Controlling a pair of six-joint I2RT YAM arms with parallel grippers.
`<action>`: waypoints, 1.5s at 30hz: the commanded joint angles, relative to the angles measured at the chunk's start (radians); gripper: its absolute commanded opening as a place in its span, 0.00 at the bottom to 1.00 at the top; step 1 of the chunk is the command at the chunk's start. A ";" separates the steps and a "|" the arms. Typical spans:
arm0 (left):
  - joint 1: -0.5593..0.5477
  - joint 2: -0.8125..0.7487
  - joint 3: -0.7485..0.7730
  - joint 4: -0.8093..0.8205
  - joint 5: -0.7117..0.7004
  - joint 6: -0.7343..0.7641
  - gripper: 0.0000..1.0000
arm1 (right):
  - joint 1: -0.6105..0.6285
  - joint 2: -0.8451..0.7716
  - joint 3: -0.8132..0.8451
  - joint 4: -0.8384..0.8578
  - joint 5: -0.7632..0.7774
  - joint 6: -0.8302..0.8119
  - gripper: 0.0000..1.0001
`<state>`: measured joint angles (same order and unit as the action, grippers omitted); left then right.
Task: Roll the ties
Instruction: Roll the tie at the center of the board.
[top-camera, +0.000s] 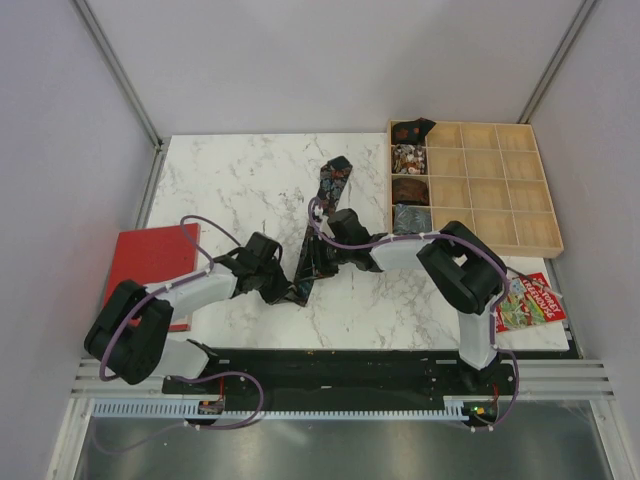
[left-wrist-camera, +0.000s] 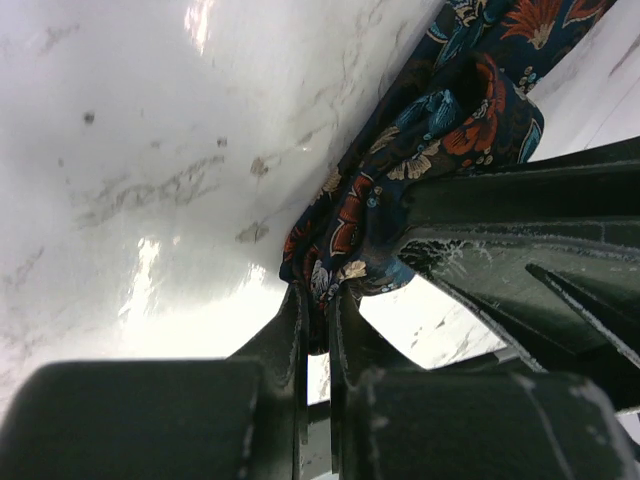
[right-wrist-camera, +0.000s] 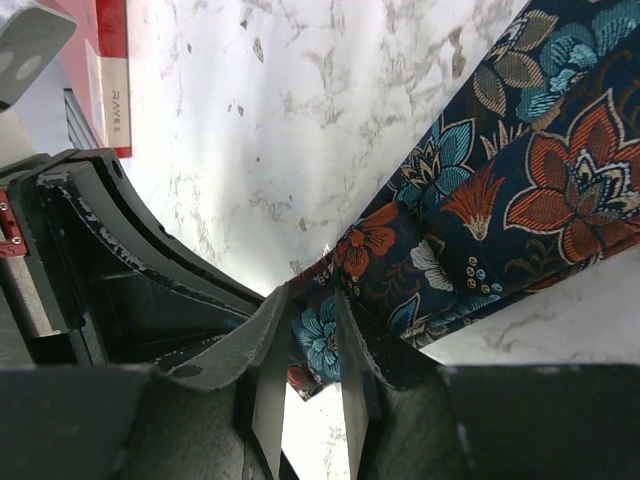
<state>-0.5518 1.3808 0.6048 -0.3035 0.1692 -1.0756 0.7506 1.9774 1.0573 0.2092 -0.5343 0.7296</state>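
Note:
A long black tie (top-camera: 333, 185) with red, blue and orange flowers lies on the marble table, running from the middle back toward the front. My left gripper (top-camera: 292, 287) is shut on its near end, and the floral fabric (left-wrist-camera: 380, 215) bunches between the fingers in the left wrist view. My right gripper (top-camera: 312, 262) is part open on the same tie (right-wrist-camera: 480, 220) just beside it; a blue flower shows between its fingertips (right-wrist-camera: 352, 330). The two grippers meet almost tip to tip.
A wooden compartment box (top-camera: 490, 190) stands at the back right, with several rolled ties (top-camera: 409, 186) in its left column. A red booklet (top-camera: 150, 265) lies at the left edge. A colourful booklet (top-camera: 528, 303) lies at the front right.

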 joint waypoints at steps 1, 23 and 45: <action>-0.010 -0.083 0.007 -0.132 0.038 0.055 0.02 | 0.001 -0.064 0.041 -0.123 0.040 -0.016 0.33; -0.011 -0.440 -0.022 -0.414 0.111 0.022 0.02 | 0.110 -0.183 0.033 -0.162 0.138 0.031 0.34; -0.010 -0.316 0.182 -0.519 0.101 0.124 0.02 | 0.216 -0.173 -0.062 -0.105 0.192 0.077 0.33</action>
<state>-0.5587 1.0180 0.7048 -0.8185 0.2466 -1.0180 0.9585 1.8095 1.0084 0.0723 -0.3565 0.7971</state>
